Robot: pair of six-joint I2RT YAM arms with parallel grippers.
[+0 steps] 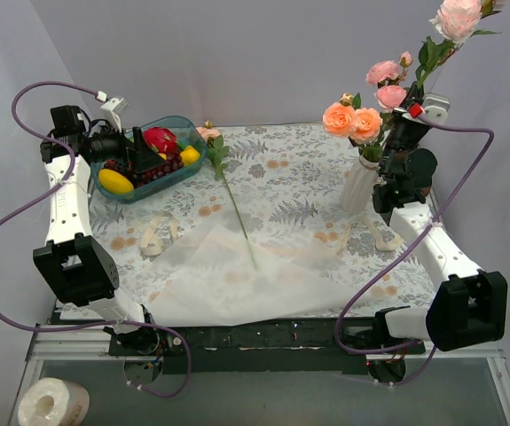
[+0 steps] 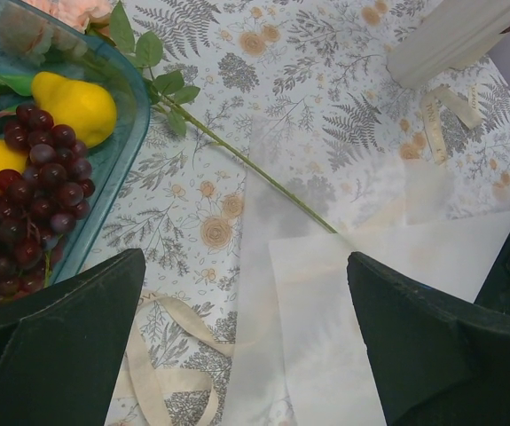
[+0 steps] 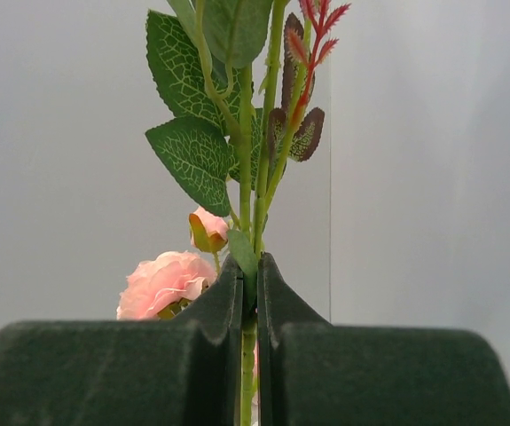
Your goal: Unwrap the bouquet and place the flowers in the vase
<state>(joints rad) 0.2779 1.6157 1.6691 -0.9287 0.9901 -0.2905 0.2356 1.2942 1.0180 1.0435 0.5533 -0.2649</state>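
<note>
Above vase (image 1: 359, 186), right gripper (image 3: 249, 275) clamped rose stem (image 3: 256, 177); needed a straight, vertical drop into the mouth; left gripper (image 2: 246, 266) gaped empty, well left of vase.

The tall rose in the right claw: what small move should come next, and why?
Probably ease the rose straight down into the vase. The right gripper is shut on its stem, it stands high above the other roses in the vase, and the stem's lower end is hidden behind the gripper.

Floral table (image 1: 299, 169) — paper (image 1: 237, 284), ribbon (image 1: 159, 232), rose (image 1: 232, 200), vase (image 1: 358, 185).
</note>
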